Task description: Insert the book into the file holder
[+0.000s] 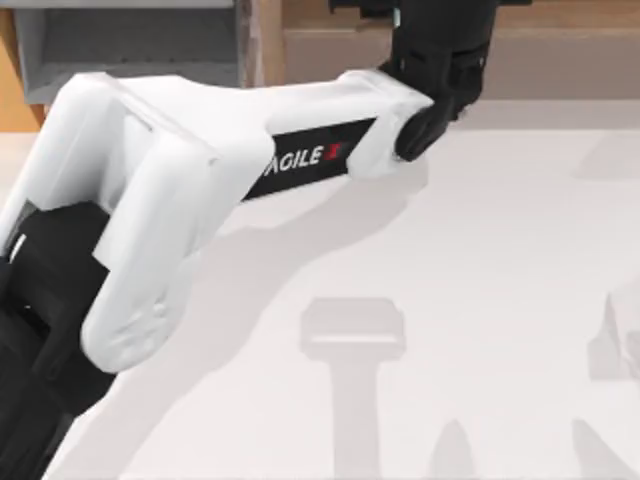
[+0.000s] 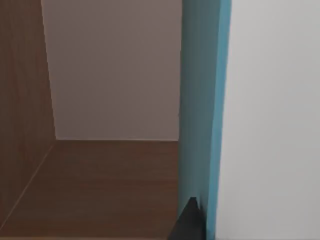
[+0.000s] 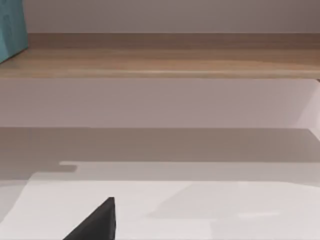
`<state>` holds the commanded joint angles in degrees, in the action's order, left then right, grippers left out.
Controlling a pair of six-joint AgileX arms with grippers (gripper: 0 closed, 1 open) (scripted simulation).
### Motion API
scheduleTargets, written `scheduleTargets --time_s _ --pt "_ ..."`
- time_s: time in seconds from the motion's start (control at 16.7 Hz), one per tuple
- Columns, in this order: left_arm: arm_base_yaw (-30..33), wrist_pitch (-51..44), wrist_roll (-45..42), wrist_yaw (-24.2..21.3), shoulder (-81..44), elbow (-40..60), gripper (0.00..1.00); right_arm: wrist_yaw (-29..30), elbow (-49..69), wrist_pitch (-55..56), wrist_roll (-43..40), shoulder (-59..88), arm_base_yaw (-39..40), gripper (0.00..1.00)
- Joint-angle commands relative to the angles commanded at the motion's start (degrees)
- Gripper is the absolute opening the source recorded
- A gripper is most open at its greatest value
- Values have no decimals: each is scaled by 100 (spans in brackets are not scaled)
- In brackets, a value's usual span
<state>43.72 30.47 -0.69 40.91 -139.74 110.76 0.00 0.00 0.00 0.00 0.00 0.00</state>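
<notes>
White table (image 1: 480, 300), wooden ledge (image 1: 560, 45) at 12 o'clock. One file holder (image 1: 130, 45) at 11 o'clock. Left gripper (image 1: 440, 40) reaches over the ledge, clamped on one book (image 2: 202, 100), upright. Right gripper (image 3: 95, 222): cannot tell its state.

Bright, even light floods the pale tabletop (image 1: 500, 260), no glare anywhere. Soft grey shadows spread across it: a broad one under the big white arm (image 1: 150, 200), blocky shapes near the front edge. Edges look slightly soft throughout. At the left wrist, the upright thin teal-blue book (image 2: 200, 100) shades darker toward its dim wooden side.
</notes>
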Motion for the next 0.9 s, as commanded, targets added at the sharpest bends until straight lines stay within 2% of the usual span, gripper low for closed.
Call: scheduleTargets --time_s 0.6,0.9 --pt "-5 -223 -53 -50 136 71 0 0 0 0 0 0 0 100" --pt "-35 -105 -549 -570 788 -790 0 0 0 0 0 0 0 100"
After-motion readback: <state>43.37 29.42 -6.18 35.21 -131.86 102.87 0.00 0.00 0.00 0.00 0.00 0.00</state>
